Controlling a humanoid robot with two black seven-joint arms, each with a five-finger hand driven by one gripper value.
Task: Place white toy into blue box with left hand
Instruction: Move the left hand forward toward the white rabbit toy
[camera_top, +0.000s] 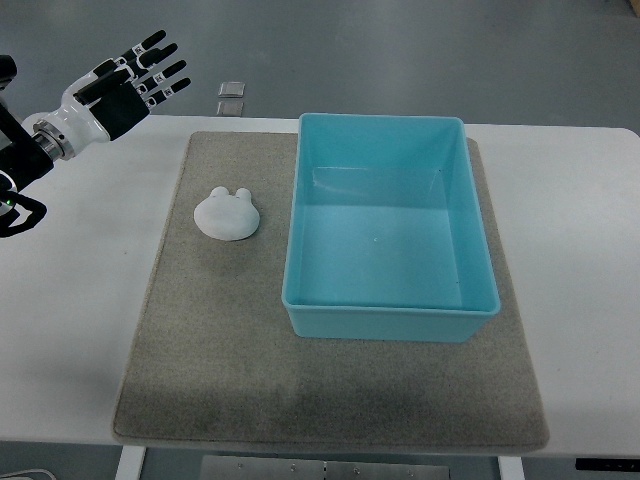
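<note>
left hand (128, 82) spread, holding nothing; white toy (227, 213) lies beside blue box (386, 322).

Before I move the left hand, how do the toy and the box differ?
The toy is white, small and rounded with two little ears; the box is light blue, far larger and rectangular. The toy is a solid lump lying flat, while the box is an open container with nothing inside. The toy sits left of the box, apart from it. Both rest on the grey mat. The left hand is open, up at the table's far left corner.
</note>
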